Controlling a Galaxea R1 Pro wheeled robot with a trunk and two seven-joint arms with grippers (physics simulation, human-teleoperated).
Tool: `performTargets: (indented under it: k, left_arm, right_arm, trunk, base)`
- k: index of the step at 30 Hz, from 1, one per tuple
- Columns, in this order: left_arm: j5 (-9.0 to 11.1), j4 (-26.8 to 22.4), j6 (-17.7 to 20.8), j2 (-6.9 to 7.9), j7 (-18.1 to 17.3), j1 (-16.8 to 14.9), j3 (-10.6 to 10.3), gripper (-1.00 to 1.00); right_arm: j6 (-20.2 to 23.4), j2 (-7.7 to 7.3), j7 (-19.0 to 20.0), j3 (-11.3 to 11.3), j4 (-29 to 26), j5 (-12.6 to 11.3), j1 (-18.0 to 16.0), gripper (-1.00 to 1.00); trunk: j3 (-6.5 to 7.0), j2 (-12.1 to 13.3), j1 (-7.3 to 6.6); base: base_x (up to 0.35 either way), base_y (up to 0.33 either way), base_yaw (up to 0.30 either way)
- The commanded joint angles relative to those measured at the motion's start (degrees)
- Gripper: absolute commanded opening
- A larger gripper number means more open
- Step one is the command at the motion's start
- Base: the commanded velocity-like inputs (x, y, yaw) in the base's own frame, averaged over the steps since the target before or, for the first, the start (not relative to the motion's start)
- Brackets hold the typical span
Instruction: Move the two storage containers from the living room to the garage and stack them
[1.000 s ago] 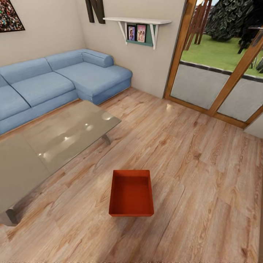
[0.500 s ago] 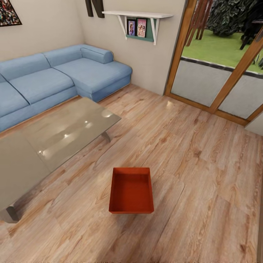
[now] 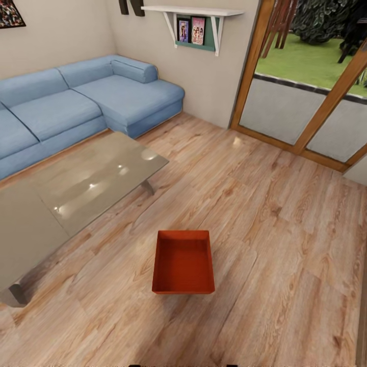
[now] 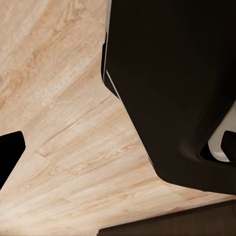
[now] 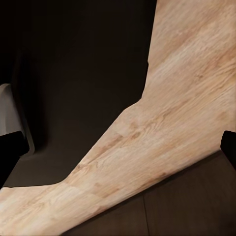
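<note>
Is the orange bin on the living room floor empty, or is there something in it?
Empty. The head view looks straight into the upright, open-top storage container on the wood plank floor, and its bare orange bottom shows, with nothing inside.

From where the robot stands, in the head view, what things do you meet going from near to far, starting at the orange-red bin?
Storage container on the wood plank floor → glass coffee table → blue corner sofa → wall shelf with pictures.

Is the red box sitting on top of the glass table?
No, the box sits on the wood floor, apart from the table.
</note>
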Motion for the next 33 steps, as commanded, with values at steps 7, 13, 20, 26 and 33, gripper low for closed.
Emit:
performTargets:
  k: [7, 13, 20, 26, 33]
  left_arm:
    - [0.5, 0.0, -0.1, -0.03, 0.0, 0.0, 0.3, 1.0]
    - [0.5, 0.0, -0.1, -0.03, 0.0, 0.0, 0.3, 1.0]
    - [0.5, 0.0, -0.1, 0.0, 0.0, 0.0, 0.3, 1.0]
    - [0.5, 0.0, -0.1, 0.0, 0.0, 0.0, 0.3, 1.0]
    - [0.5, 0.0, -0.1, -0.03, 0.0, 0.0, 0.3, 1.0]
  right_arm:
    - [-0.3, 0.04, -0.1, 0.5, 0.2, -0.5, -0.1, 1.0]
    - [-0.3, 0.0, 0.0, 0.4, 0.2, -0.5, -0.1, 1.0]
    - [-0.3, -0.03, 0.0, 0.4, 0.2, -0.5, -0.1, 1.0]
    - [-0.3, 0.0, -0.1, 0.5, 0.2, -0.5, -0.1, 1.0]
    - [-0.3, 0.01, -0.1, 0.4, 0.2, -0.5, -0.1, 1.0]
  trunk:
    - [-0.69, 0.0, 0.01]
    - [-1.25, 0.0, 0.01]
    - [-1.9, 0.0, 0.01]
    - [-2.45, 0.0, 0.01]
    - [-3.1, 0.0, 0.01]
  base:
    - [0.0, 0.0, 0.0]
    - [0.0, 0.0, 0.0]
    - [0.0, 0.0, 0.0]
    - [0.0, 0.0, 0.0]
    - [0.0, 0.0, 0.0]
